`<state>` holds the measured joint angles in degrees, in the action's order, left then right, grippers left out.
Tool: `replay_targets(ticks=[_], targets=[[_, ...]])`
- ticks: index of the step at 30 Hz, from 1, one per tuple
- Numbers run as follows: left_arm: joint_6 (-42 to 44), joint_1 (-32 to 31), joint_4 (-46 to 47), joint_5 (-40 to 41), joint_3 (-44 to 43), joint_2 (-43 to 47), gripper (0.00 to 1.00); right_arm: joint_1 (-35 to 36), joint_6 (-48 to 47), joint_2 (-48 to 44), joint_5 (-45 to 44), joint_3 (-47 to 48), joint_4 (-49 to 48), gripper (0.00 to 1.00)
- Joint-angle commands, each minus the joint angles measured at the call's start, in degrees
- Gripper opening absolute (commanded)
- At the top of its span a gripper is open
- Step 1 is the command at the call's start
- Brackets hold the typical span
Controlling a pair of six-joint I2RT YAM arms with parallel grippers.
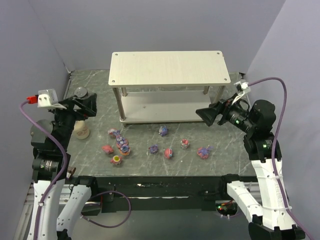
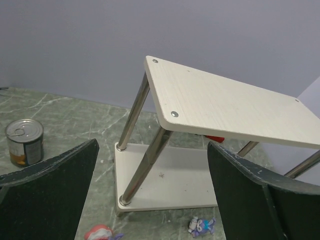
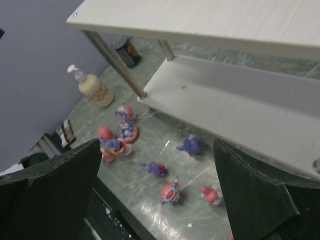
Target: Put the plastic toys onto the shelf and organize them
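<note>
tiny pink and purple plastic toys [image 1: 168,153] scattered just in front of the pale two-tier wood-grain shelf [image 1: 170,67], left gripper [image 1: 85,106] and right gripper [image 1: 207,115] gaping wide off its ends, well apart from the toys, figurine details way too small to make out

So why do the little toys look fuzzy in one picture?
Right wrist view: the toys are soft and blurred, with shine on the table; left wrist view: the shelf is sharp but looks tilted; top view: even light, tiny toys.

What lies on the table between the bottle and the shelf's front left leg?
Nothing: that stretch of table is bare, as the right wrist view shows. The bottle stands apart from the shelf leg; the toys lie nearer the arms.
</note>
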<state>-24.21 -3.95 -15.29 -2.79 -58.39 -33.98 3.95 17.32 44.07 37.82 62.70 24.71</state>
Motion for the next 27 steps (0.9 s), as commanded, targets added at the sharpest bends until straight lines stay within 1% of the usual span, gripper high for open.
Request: replay_targets(ticks=[1,3,4,5,7,8,9,10,11,12,13,14,15,18,19,20,22,23,25,26,27], targets=[[-0.75,-0.97,4.39,-1.43,3.19,1.81,0.96,2.73,-1.06,-2.41,5.94,-3.09,-1.85,1.00],[-1.28,-1.33,5.87,-1.95,5.03,1.81,0.96,7.46,-0.45,-3.03,5.86,-4.85,-4.83,1.00],[-1.28,-1.50,6.23,-3.18,5.48,1.55,0.96,9.48,-0.01,-3.03,5.51,-7.21,-6.33,1.00],[-1.11,-1.50,6.41,-4.23,5.92,1.28,0.96,14.29,1.12,-2.33,4.81,-8.46,-9.21,1.00],[-0.32,-1.68,6.24,-5.56,6.36,-0.03,0.96,18.88,1.49,-1.19,-0.27,-11.26,-10.47,1.00],[1.08,-1.68,5.89,-6.00,6.19,-0.47,0.96,22.73,0.79,0.30,-3.34,-11.80,-10.38,1.00],[2.14,-1.77,5.45,-6.35,6.01,-1.09,0.96,24.69,0.61,1.01,-9.81,-12.16,-10.12,0.99],[2.84,-1.85,5.18,-6.61,6.01,-1.27,0.96,26.27,0.78,1.45,-13.44,-13.55,-10.64,0.99],[2.50,-2.12,5.53,-5.57,6.53,-1.35,0.96,27.51,0.96,2.15,-15.83,-14.44,-11.26,0.99],[2.32,-2.12,5.71,-4.61,6.88,-1.18,0.96,30.22,1.13,2.33,-19.85,-16.36,-12.92,0.98],[1.97,-2.29,6.06,-3.55,7.32,-1.18,0.96,31.64,1.31,2.42,-21.63,-17.51,-13.89,0.98],[0.75,-2.21,6.84,0.46,8.37,-0.92,0.96,33.39,1.40,2.51,-23.22,-18.74,-15.03,0.98],[-0.13,-2.21,7.37,2.59,8.99,-0.22,0.96,36.19,1.49,2.59,-25.15,-21.19,-16.09,0.98],[-1.72,-2.21,8.69,8.57,11.01,1.62,0.96,40.78,1.66,3.82,-32.53,-25.06,-19.43,0.99],[-1.72,-2.21,8.78,8.59,11.28,1.98,0.96,43.75,1.66,4.87,-36.55,-25.95,-21.09,0.98],[-1.90,-2.21,8.52,8.41,11.28,2.16,0.96,45.17,1.58,5.49,-37.72,-26.92,-22.15,0.98],[-1.29,-2.21,7.39,6.57,10.58,1.72,0.96,49.47,1.31,7.24,-43.42,-30.08,-24.26,0.95],[-0.41,-2.21,6.86,5.96,9.71,1.55,0.96,51.06,1.49,7.95,-47.89,-31.05,-26.71,0.94],[0.12,-2.21,5.71,4.64,9.09,0.58,0.96,53.87,1.75,10.23,-51.17,-33.51,-28.65,0.92],[0.04,-2.21,5.71,4.37,9.08,0.40,0.96,54.50,2.36,11.02,-53.62,-34.13,-30.32,0.90],[0.12,-2.21,5.71,4.19,9.17,0.05,0.96,54.94,2.80,11.90,-54.17,-34.83,-30.86,0.89]])
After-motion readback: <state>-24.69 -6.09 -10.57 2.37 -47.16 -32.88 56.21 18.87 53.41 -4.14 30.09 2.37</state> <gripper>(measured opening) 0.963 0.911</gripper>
